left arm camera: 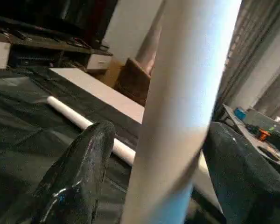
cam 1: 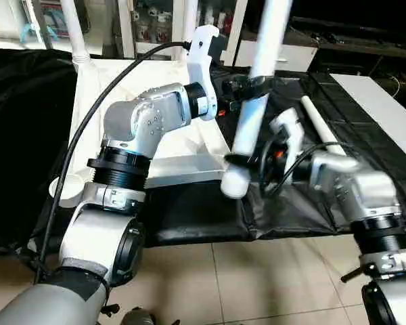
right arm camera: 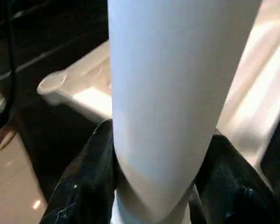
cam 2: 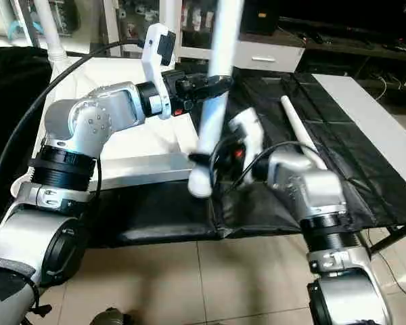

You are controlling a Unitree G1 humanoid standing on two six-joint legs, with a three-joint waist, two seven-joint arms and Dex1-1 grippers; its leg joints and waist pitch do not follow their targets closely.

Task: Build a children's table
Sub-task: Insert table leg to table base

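The white tabletop [cam 1: 183, 168] lies underside up on the black cloth, with one leg [cam 1: 73, 27] standing in its far left corner. Just off its near right corner a second white leg [cam 1: 247, 128] is held almost upright. My right gripper [cam 1: 243, 162] is shut on that leg's lower end; in the right wrist view both fingers [right arm camera: 84, 177] press its sides. My left gripper [cam 1: 247, 87] is open around the leg's middle, and a gap shows between one finger [left arm camera: 84, 172] and the tube. Another leg [cam 1: 321, 122] lies on the cloth to the right.
The black cloth [cam 1: 189, 217] covers the low work surface and ends at tiled floor [cam 1: 257, 284] in front of me. A white cabinet with glass doors [cam 1: 155, 27] stands behind. A white panel [cam 1: 386, 101] lies at the far right. My left arm's black cable [cam 1: 88, 122] loops over the tabletop.
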